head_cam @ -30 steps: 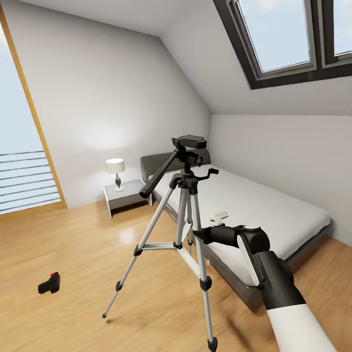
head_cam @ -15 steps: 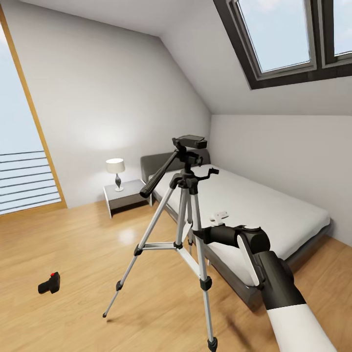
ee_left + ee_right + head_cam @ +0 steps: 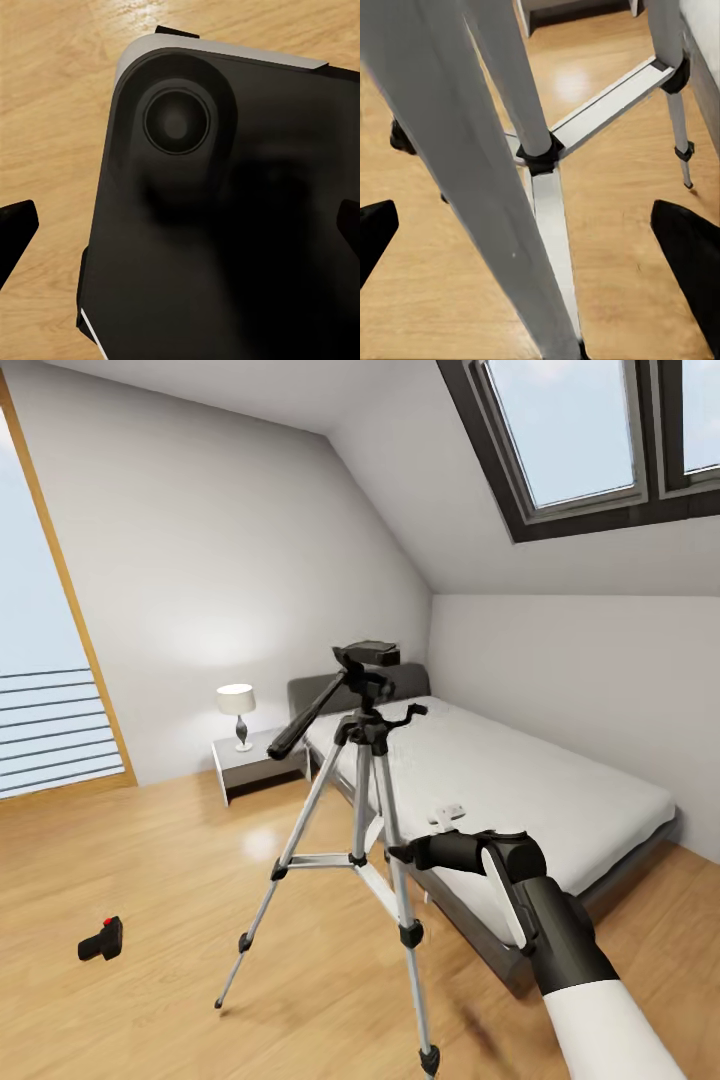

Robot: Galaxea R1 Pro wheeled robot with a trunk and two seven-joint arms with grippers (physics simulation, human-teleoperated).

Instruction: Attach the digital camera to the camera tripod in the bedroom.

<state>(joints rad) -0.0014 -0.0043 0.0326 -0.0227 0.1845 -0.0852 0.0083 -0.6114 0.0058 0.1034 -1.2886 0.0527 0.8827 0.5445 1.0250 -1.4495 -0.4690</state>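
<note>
Tall camera tripod [image 3: 365, 830]: three brushed silver metal legs with a soft satin sheen, black matt plastic joints and feet; the head and long pan handle are dull black, likely plastic.
Light wood plank floor [image 3: 150, 860]: smooth, semi-gloss, with a pale reflected glare patch.
Small black digital camera [image 3: 101, 939] on the floor: matt black, red button on top; too small to judge texture.
Grey bed [image 3: 530, 800]: matt white cloth mattress, grey frame.
Right arm's black fingers [image 3: 690, 255]: matt, blurred.
Dark robot housing [image 3: 225, 225] in the left wrist view: smooth, faintly glossy.
</note>
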